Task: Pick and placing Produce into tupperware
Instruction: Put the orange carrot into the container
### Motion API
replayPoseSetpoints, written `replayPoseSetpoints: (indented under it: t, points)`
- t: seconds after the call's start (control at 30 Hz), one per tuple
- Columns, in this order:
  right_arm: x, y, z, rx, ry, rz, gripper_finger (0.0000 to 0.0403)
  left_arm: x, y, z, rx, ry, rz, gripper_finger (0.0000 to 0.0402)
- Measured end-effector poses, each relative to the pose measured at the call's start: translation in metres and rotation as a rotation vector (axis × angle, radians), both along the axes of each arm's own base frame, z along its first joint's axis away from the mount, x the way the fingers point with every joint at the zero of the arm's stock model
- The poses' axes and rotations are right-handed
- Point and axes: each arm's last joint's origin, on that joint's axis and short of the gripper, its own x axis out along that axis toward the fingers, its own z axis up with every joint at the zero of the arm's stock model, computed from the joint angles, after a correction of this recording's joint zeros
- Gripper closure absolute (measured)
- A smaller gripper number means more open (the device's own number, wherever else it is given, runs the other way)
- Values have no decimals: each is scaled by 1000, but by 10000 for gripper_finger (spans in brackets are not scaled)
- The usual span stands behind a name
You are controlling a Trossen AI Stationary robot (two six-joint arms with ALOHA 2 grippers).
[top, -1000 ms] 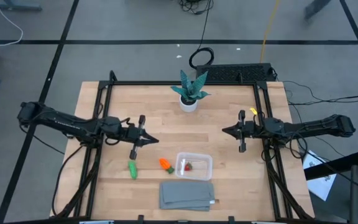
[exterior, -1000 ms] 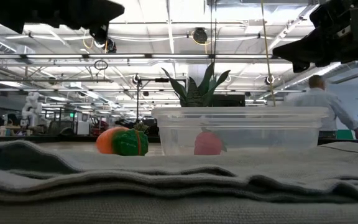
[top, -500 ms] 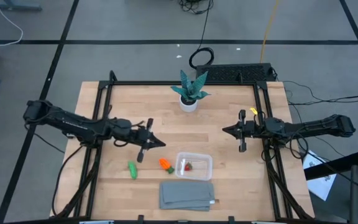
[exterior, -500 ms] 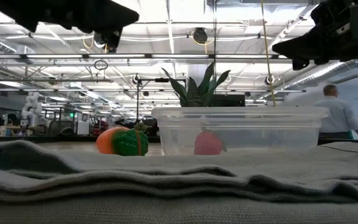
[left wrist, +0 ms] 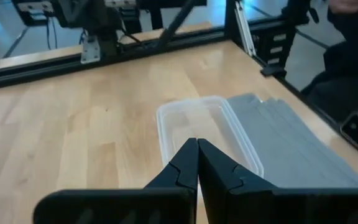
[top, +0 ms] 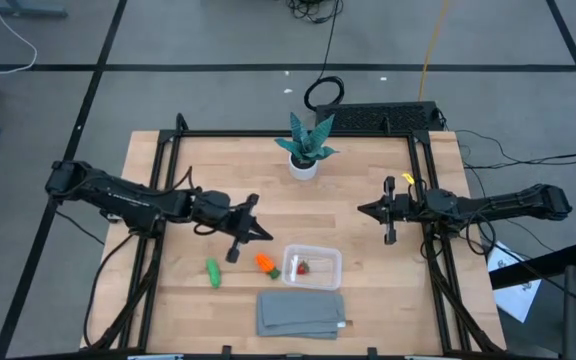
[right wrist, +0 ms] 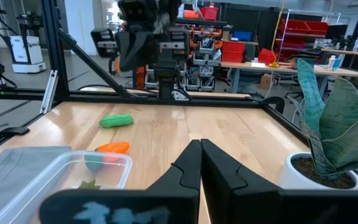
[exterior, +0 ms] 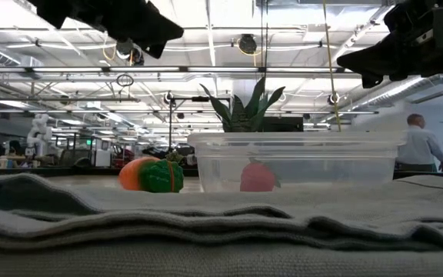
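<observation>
Left fingers (top: 260, 234): mine, pressed together, holding nothing, above the worktop (top: 168, 290) just at 11 o'clock of the carrot.
Right fingers (top: 364, 210): mine, pressed together, holding nothing, at 1 o'clock of the tupperware, well apart.
Tupperware (top: 313, 266): clear box just front of the table's middle; the berry (top: 303, 267) seems to lie inside.
Carrot (top: 266, 264): just off the box's 9 o'clock wall.
Green piece (top: 213, 271): farther out at 9 o'clock.

Three toy produce pieces: one green piece (top: 213, 272), one carrot (top: 266, 264), one berry (top: 303, 267); one tupperware (top: 313, 267), one potted plant (top: 305, 147), one grey cloth (top: 301, 314)
</observation>
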Motion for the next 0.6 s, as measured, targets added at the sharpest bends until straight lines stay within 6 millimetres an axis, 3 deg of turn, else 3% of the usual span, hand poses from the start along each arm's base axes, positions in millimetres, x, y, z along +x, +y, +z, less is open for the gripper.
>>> replayPoseSetpoints:
  t: [0.3, 0.6]
  points:
    - [0, 0, 0, -1, -3, 0, 403, 6, 6, 22, -20, -5, -7, 391]
    - [0, 0, 0, -3, 2, -1, 403, 33, 2, 14, 37, 220, -41, 392]
